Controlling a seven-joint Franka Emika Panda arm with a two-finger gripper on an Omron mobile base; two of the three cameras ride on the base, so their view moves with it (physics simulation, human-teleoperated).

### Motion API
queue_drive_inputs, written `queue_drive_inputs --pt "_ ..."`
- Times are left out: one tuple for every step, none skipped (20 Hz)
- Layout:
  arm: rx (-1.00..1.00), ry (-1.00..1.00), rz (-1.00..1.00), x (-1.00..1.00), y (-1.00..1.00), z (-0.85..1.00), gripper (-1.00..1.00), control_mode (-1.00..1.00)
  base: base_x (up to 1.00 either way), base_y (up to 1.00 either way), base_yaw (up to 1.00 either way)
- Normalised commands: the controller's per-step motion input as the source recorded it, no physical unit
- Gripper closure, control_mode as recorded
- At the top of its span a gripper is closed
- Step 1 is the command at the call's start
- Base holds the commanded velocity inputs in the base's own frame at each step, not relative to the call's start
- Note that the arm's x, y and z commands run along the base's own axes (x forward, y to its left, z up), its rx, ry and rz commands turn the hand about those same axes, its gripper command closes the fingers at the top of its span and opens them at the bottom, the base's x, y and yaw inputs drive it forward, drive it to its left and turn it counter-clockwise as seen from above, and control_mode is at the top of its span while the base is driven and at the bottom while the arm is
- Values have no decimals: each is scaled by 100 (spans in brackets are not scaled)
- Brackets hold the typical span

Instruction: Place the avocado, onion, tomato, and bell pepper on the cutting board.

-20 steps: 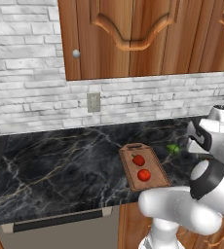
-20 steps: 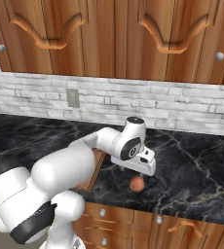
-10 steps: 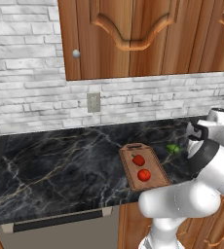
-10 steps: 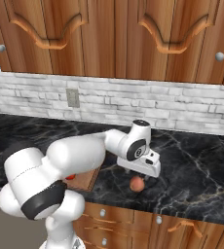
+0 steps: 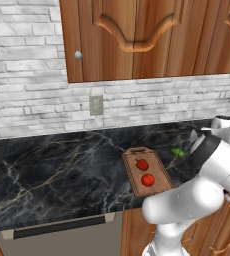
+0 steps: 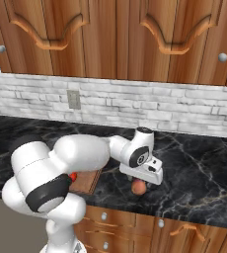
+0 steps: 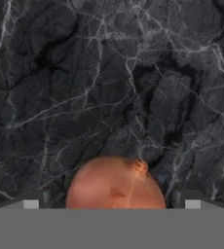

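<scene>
A: Where is the hand (image 6: 141, 181) now?

B: It hangs right over the onion (image 6: 138, 187); a second ago it was already over it, and the arm has only shifted slightly to bring it a little lower.

A: Is the hand squeezing the onion?

B: No; its two fingertips (image 7: 31, 200) stand spread wide, one on each side of the ball, and I think they are not touching it; nothing is held.

A: Where does the onion sit?

B: On the dark tabletop (image 6: 204, 183), near the front edge, well apart from the cutting board (image 5: 147, 171).

A: What is on the board?

B: Two red things (image 5: 145, 172); I guess they are the tomato and the bell pepper, but they are too small to tell which is which.

A: And the avocado (image 5: 178, 153)?

B: It lies on the tabletop just past the far right side of the board; it is not on it yet.

A: So what does the move mean?

B: I think the arm is lined up to go down and grab the onion; two things look done, and two are left.
</scene>
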Motion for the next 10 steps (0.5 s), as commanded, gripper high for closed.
queue_drive_inputs --pt "0 0 0 0 0 -29 -100 -100 0 0 0" --pt "0 0 -1 0 0 -31 -100 -100 0 0 0" --pt "0 0 -1 -2 0 -32 -100 -100 0 0 0" --pt "0 1 -2 -7 0 -35 -100 -100 0 0 0" --pt "0 1 -3 -15 0 -37 -100 -100 0 0 0" --pt "1 2 -5 -18 0 -41 -100 -100 0 0 0" --pt "2 2 -6 -23 0 -44 -100 -100 0 0 0" --pt "1 3 -7 -24 0 -45 100 -100 0 0 0" --pt "0 2 -7 -21 0 -41 100 -100 0 0 0" --pt "0 0 -7 -18 0 -29 100 -100 0 0 0"
